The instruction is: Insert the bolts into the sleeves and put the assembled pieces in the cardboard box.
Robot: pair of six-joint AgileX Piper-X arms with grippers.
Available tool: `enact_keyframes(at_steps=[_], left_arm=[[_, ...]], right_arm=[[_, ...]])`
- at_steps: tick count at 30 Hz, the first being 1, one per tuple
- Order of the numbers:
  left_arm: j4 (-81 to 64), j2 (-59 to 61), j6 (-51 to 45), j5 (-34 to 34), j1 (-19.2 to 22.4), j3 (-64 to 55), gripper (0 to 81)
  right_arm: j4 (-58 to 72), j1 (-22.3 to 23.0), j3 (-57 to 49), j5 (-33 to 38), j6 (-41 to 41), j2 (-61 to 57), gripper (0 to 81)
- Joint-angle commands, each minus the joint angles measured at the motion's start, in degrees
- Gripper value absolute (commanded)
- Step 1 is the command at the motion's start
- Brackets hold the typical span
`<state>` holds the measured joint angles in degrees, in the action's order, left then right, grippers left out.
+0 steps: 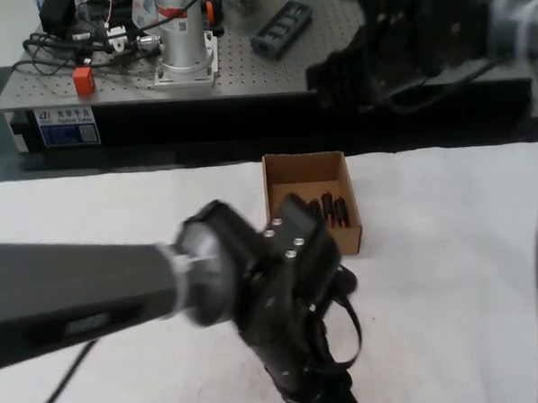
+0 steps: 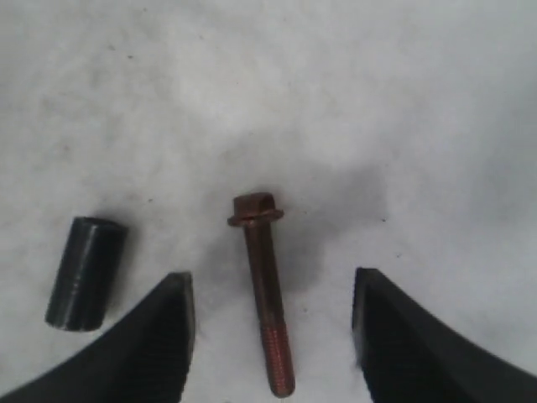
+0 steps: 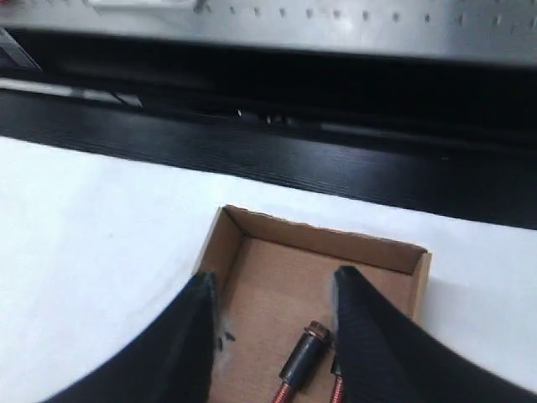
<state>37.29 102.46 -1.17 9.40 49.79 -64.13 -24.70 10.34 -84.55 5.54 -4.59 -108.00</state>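
Pick step, we judge. Our left gripper [image 2: 270, 281] is hanging wide open and empty, straddling the bolt [image 2: 262, 294]. The sleeve [image 2: 86, 270] is lying just beside the bolt. Next we're needing a square close on the shank. The right gripper [image 3: 273, 281], spread and empty, is hovering away from the bolt, over the cardboard box [image 3: 323, 239].

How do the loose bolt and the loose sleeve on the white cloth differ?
The bolt is copper-red, the sleeve black. The bolt is longer and thinner, the sleeve shorter and thicker. The bolt lies between the left gripper's open fingers, the sleeve outside them. Both lie flat, unassembled.
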Motion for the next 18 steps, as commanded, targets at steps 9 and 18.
enact_keyframes(at_steps=[9,18], left_arm=[[5.2,8.9,3.0,-2.7,0.6,-8.1,24.4],[6.7,9.2,4.2,-1.1,0.7,-8.1,9.0]], right_arm=[[0.7,-2.0,22.6,0.3,0.8,28.3,32.9],[0.7,-2.3,31.5,0.3,-0.3,39.1,32.9]])
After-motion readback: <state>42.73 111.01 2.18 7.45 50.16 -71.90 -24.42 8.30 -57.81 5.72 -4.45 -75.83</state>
